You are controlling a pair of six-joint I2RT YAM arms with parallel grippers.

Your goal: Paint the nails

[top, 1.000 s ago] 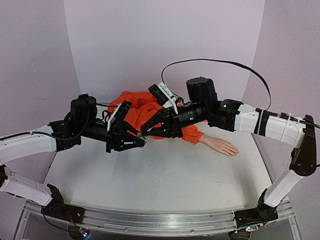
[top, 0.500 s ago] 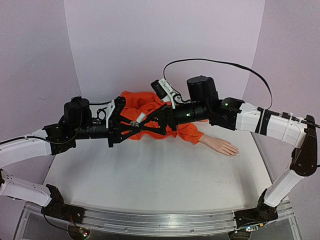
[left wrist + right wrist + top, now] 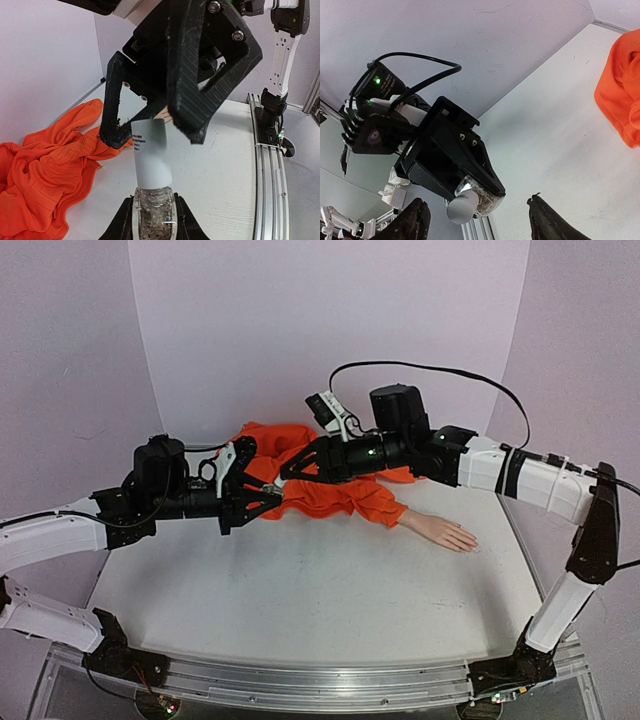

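Observation:
A small clear bottle (image 3: 152, 217) with a white cap (image 3: 151, 157) is held at its glass body by my left gripper (image 3: 153, 214), which is shut on it. My right gripper (image 3: 480, 220) stands open facing it, one black finger on either side of the cap's top end (image 3: 462, 208). In the top view the two grippers meet in the air above the orange sleeve (image 3: 335, 492), left gripper (image 3: 262, 502) and right gripper (image 3: 292, 468). The pale mannequin hand (image 3: 443, 531) lies flat to the right, and its nails (image 3: 468, 541) are too small to make out.
Crumpled orange cloth (image 3: 45, 170) spreads over the back left of the white table (image 3: 320, 600). Purple walls close in the back and sides. An aluminium rail (image 3: 320, 685) runs along the near edge.
My right gripper has gone from nearly shut to open and has drawn back up and to the right. My left gripper has carried the bottle up and to the left.

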